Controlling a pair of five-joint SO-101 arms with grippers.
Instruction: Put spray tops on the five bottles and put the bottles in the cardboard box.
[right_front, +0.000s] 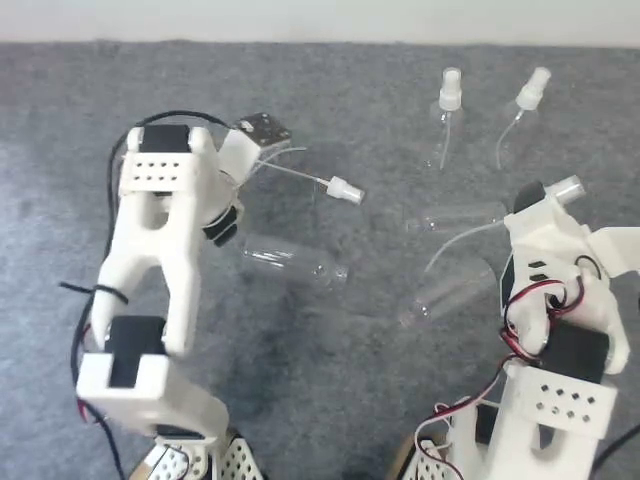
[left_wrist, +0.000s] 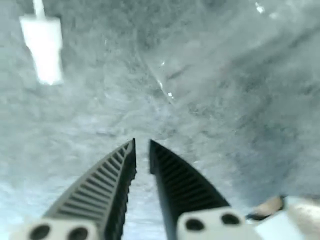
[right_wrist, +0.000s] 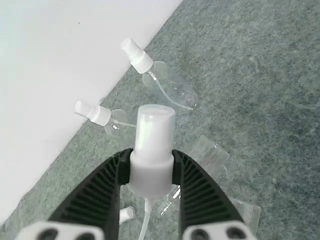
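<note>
Logged right gripper (right_wrist: 151, 156) pinching a spray top (right_wrist: 152, 145) by its collar above the grey mat (right_front: 380, 400), with two capped bottles (right_wrist: 170, 82) beyond it near the mat's far edge. Logged left gripper (left_wrist: 142, 144) with fingers almost pressed together on nothing, low over the mat, near a loose spray top (right_front: 343, 189) and an uncapped bottle (right_front: 295, 262) lying on its side.

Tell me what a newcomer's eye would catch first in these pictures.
The right gripper clamps a white spray top, tube hanging, over clear uncapped bottles lying on the grey carpet. Two capped bottles lie by the far edge. The left gripper, shut and empty, hangs near a loose spray top.
</note>
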